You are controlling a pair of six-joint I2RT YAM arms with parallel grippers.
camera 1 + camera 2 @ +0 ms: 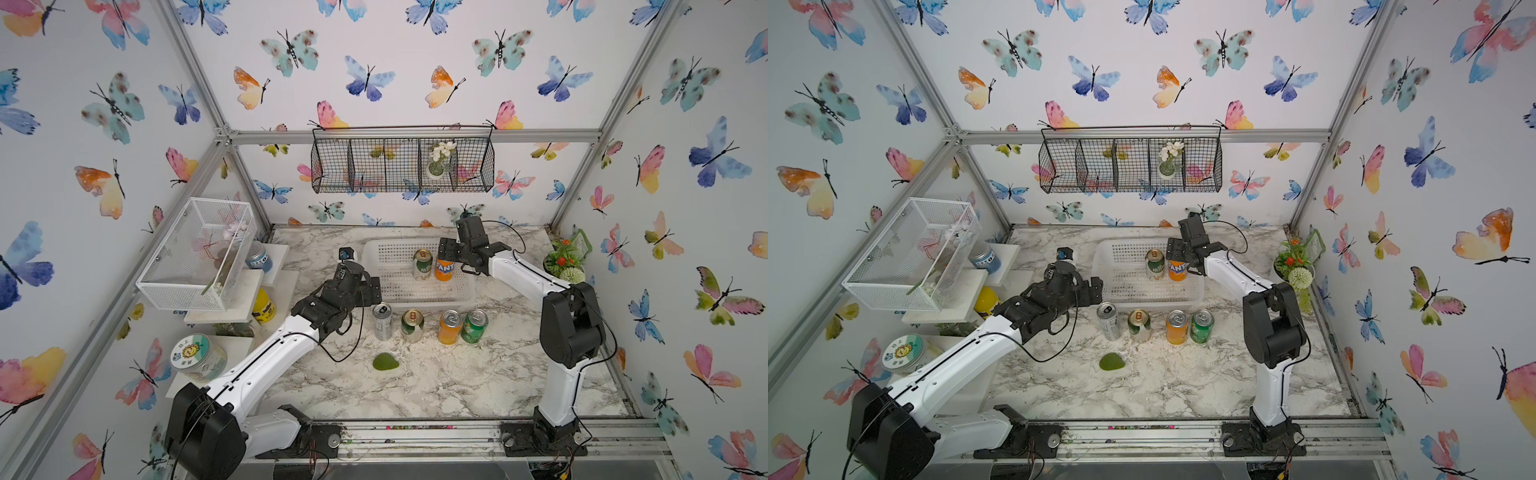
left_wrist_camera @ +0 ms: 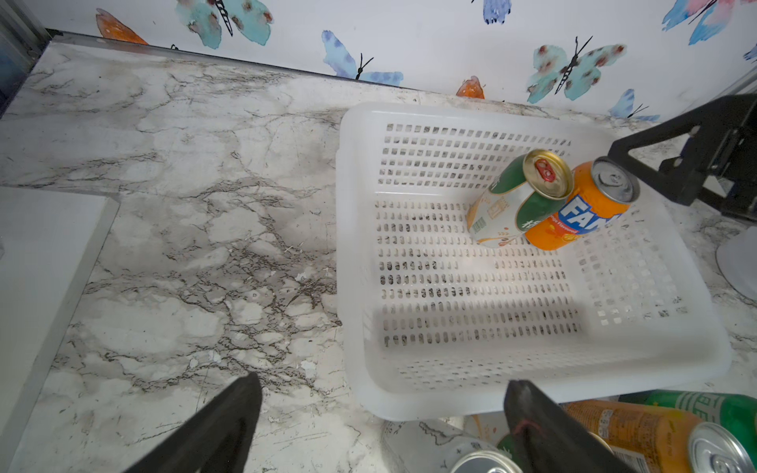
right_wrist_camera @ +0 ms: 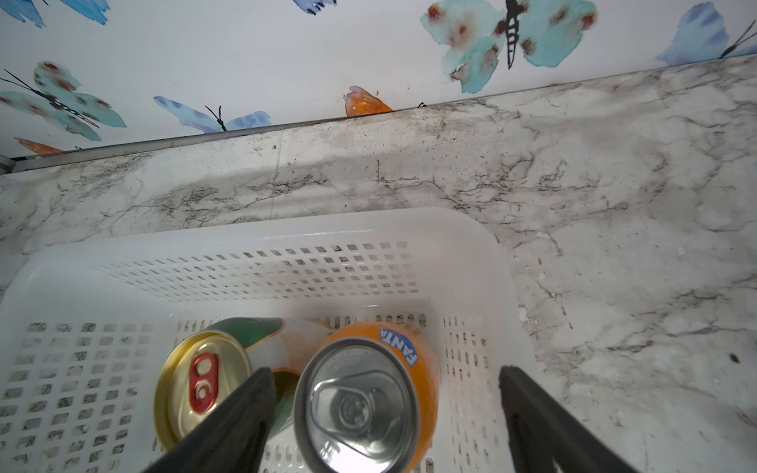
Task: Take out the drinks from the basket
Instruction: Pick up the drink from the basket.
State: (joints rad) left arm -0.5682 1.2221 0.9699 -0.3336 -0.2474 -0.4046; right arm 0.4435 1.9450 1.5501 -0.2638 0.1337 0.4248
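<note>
White plastic, latticed through its sides and base, the basket (image 1: 397, 286) sits toward the back of the marble table (image 1: 457, 386). It holds two upright drinks close side by side: a gold-topped can (image 1: 422, 264) in green and cream, and an orange Fanta can (image 1: 444, 269) nearer the basket's right wall.

The right gripper (image 3: 385, 372) hangs over the orange Fanta can with its jaws spread to either side of it. In the right wrist view one finger (image 3: 241, 413) is at the gap between the two cans, and the other stands apart from the can's far side, over the basket wall. It pinches nothing.

The left gripper (image 2: 383, 379) hovers above the basket's front left corner, jaws wide apart and empty.

Just in front of the basket four more cans stand upright in a row on the marble: a slim silver can (image 1: 382, 322), a second gold-topped can (image 1: 412, 325), an amber-orange can (image 1: 449, 327) and a bright green can (image 1: 474, 326). Nearer the front edge lies a flat green piece (image 1: 385, 361).
</note>
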